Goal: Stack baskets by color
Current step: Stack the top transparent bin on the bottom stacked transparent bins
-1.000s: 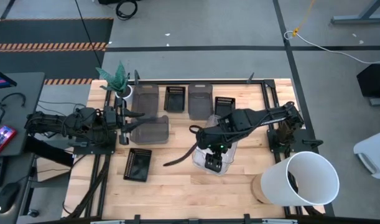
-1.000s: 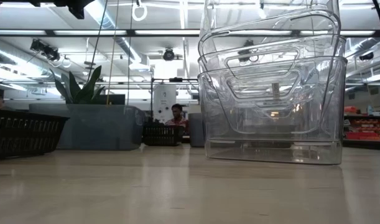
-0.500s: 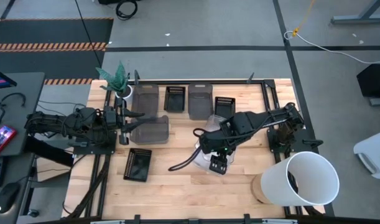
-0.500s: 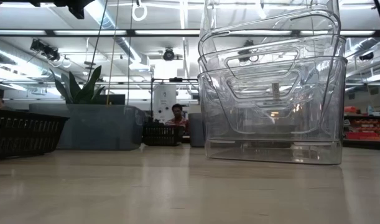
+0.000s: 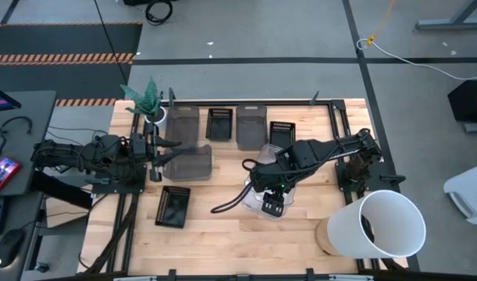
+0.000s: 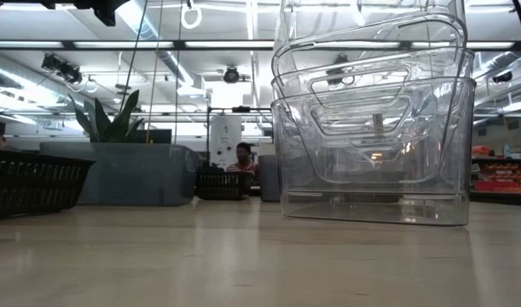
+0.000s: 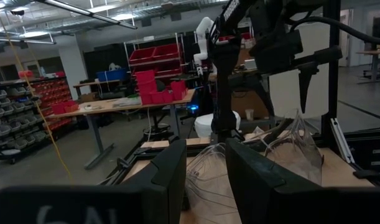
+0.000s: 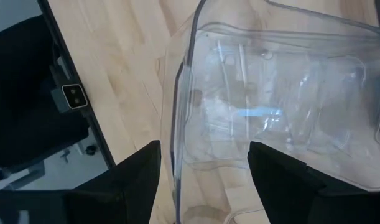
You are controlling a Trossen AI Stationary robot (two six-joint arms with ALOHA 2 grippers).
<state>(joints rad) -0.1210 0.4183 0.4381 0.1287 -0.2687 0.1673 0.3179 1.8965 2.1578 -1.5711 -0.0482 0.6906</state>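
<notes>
The wooden table point(image 5: 222, 234) carries clear point(image 6: 371, 153), grey point(image 5: 187, 164), black baskets point(image 5: 173, 207), seemingly a plant pot point(image 5: 156, 115).

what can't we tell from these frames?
- Clear basket stack: low view cuts off its top; count unclear.
- Right gripper: open over the stack; high view too small to show contact.
- Left gripper: high view, by a grey basket; grip unclear.
</notes>
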